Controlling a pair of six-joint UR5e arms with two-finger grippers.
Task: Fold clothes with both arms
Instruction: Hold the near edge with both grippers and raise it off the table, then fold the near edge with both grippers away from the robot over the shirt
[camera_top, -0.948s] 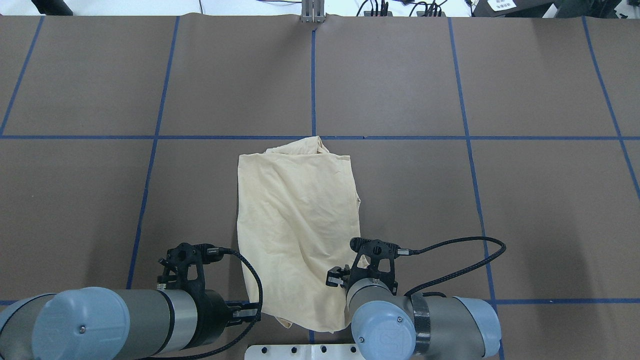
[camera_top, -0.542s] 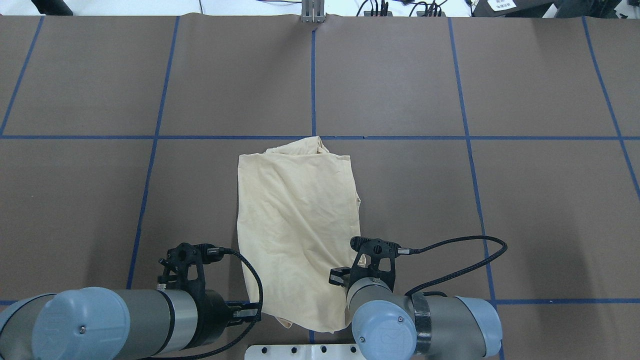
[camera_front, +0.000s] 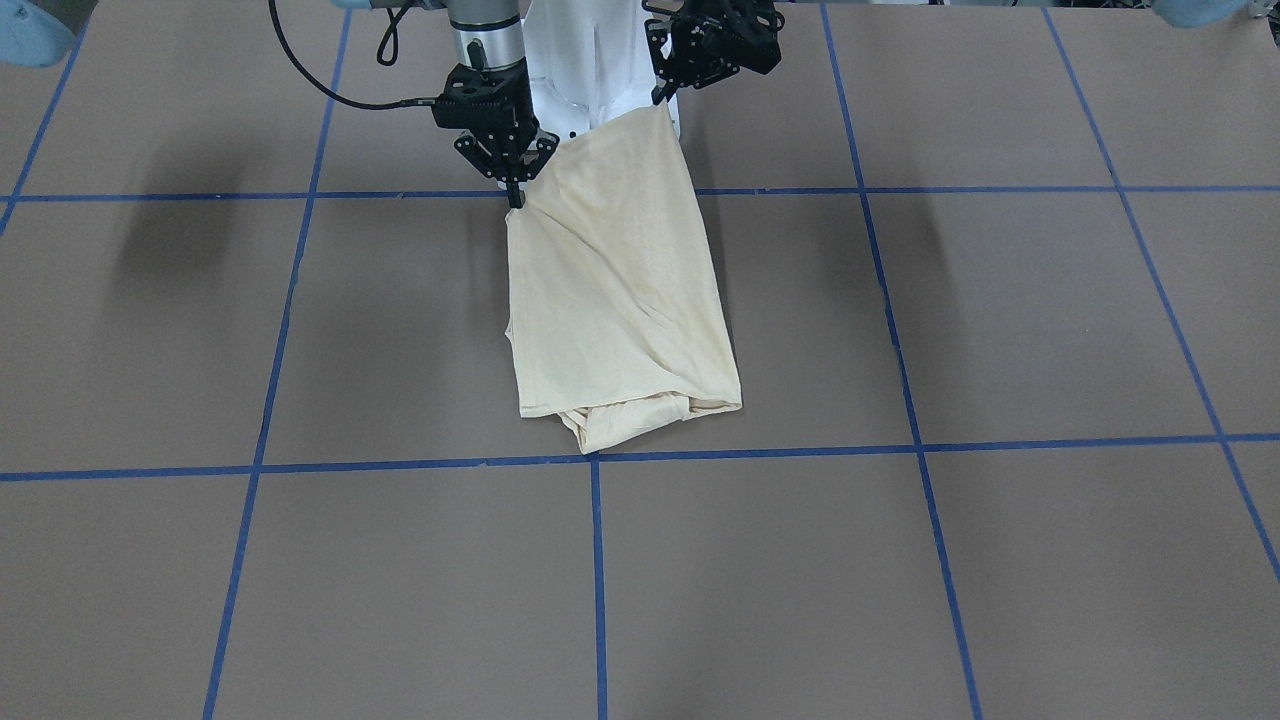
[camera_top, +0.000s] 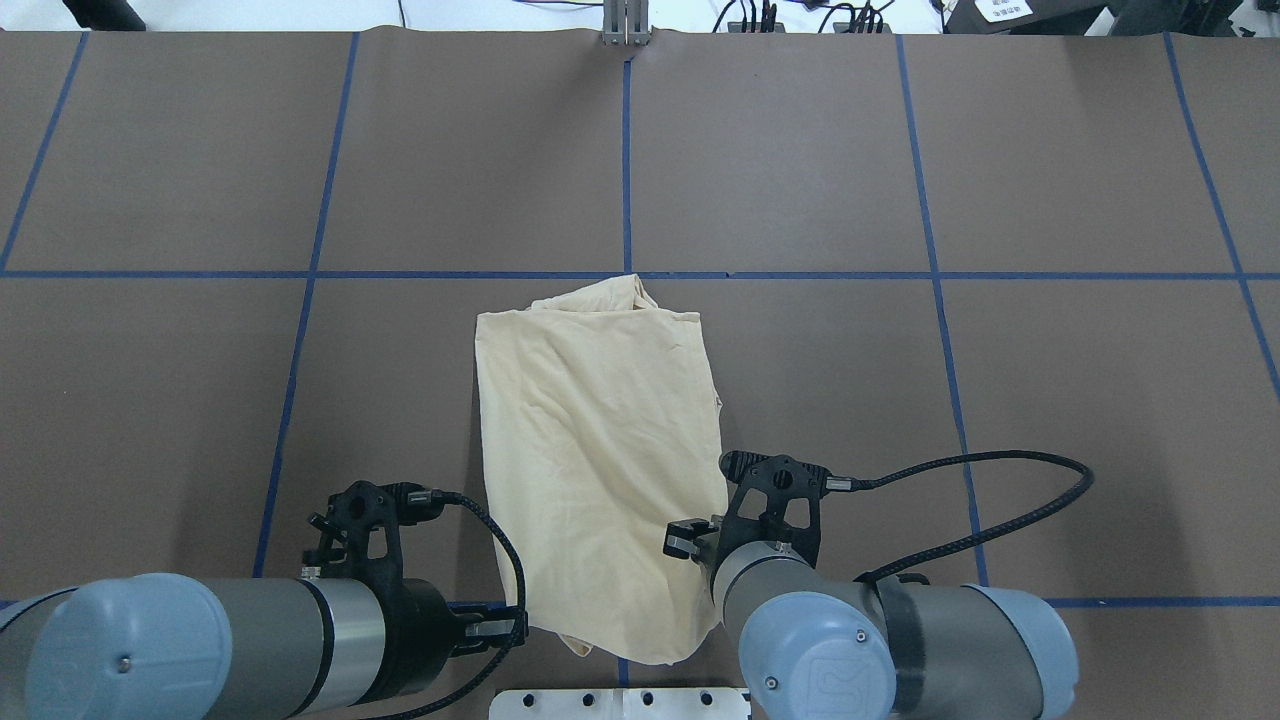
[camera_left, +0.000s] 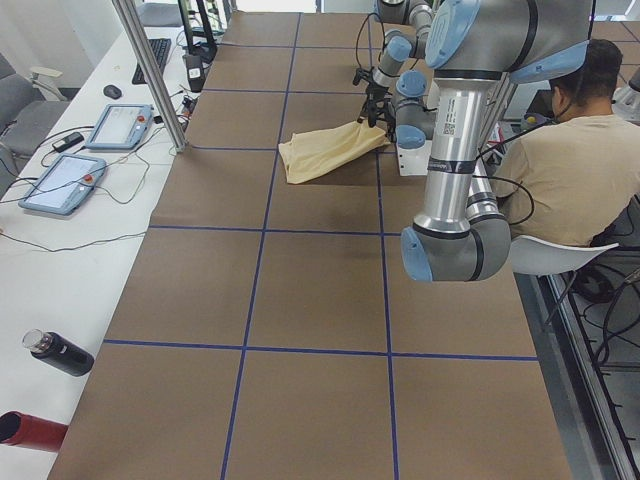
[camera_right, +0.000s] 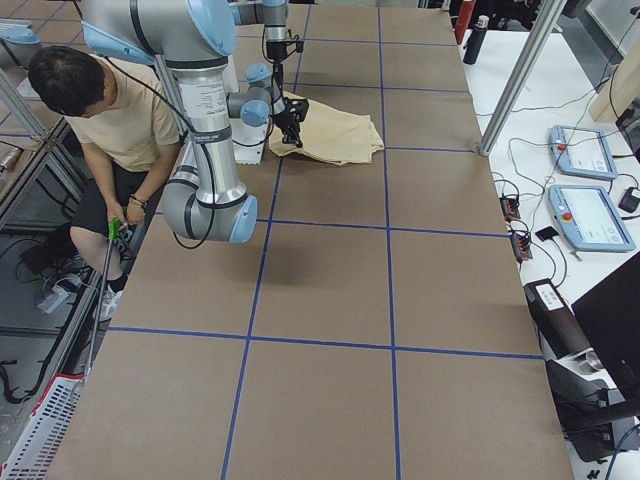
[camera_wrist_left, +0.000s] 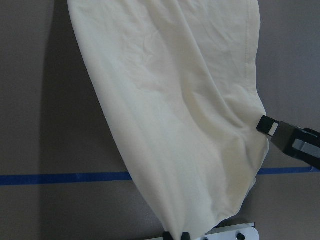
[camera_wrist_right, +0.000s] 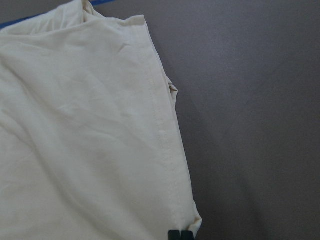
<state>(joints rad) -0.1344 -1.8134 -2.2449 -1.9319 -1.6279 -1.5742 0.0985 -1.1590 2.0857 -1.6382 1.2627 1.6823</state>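
Across the brown-covered table (camera_top: 1000, 400), gridded with blue tape lines (camera_top: 627, 150), the pale cream-yellow long-sleeved T-shirt (camera_top: 600, 430) is lying at the middle, folded into one long panel. Its far end is bunching just short of a cross line, and its near end is sloping up off the surface toward the robot. The grey metal left arm (camera_top: 250, 650) and the matching right arm (camera_top: 900, 650) are reaching over that near end. From overhead their wrists are hiding the tips, whereas the front-facing view is showing each near corner drawn up to a black pincer. The left gripper (camera_front: 662, 97) is pinching one raised corner and the right gripper (camera_front: 515, 195) the other. Each wrist camera is showing its own black fingertips (camera_wrist_left: 170, 235) pressed together on the fabric edge. Only the side views are showing a seated person in a beige shirt (camera_left: 560, 170) close to the robot's base.
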